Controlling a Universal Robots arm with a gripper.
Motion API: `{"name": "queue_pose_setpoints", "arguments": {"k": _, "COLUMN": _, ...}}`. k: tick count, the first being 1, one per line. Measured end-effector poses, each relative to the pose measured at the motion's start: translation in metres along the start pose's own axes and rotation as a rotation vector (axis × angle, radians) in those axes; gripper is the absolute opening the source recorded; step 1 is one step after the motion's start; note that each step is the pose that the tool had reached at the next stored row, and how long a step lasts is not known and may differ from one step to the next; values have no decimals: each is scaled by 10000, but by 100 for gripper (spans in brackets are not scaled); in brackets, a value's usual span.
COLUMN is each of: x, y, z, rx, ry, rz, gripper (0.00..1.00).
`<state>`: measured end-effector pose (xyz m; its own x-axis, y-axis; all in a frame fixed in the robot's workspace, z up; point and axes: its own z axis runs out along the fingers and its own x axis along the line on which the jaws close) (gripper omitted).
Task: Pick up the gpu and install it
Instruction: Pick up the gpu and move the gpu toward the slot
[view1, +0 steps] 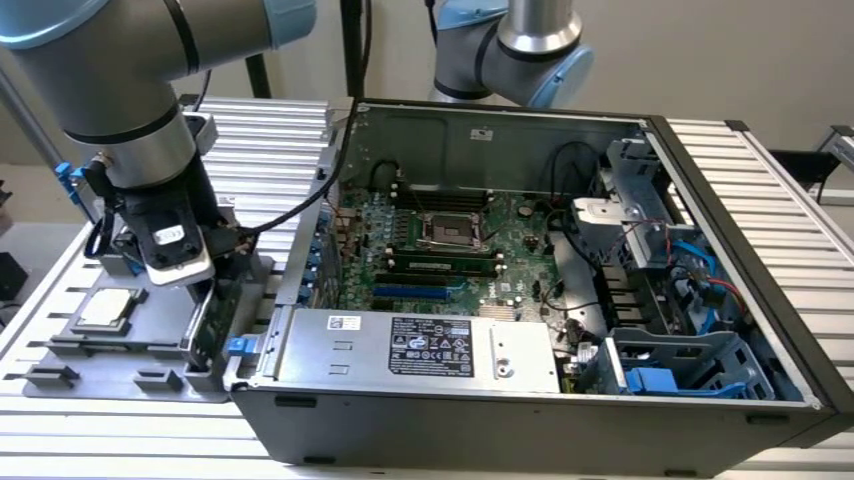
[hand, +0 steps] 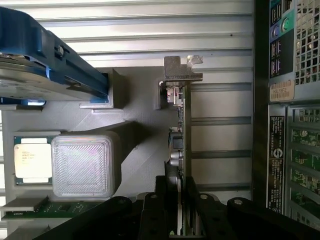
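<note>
Claw (hand: 178, 192) hides the edge-on gpu's (hand: 184, 117) near end.

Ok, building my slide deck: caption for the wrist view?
Gripper at the edge-on gpu, standing in its grey holder beside the computer case.

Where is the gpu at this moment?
At the exterior view's left, the gpu stands on edge in the grey holder beside the computer case, directly under the gripper.
</note>
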<state>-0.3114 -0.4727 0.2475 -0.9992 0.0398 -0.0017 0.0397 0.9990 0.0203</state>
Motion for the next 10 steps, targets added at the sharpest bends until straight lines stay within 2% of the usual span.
{"name": "queue_pose_setpoints", "arguments": {"k": 5, "x": 0, "y": 3, "z": -150, "rx": 0, "ry": 0, "rz": 0, "gripper": 27}}
{"name": "queue_pose_setpoints", "arguments": {"k": 10, "x": -1, "y": 8, "z": -379, "rx": 2, "ry": 9, "rz": 0, "gripper": 27}}
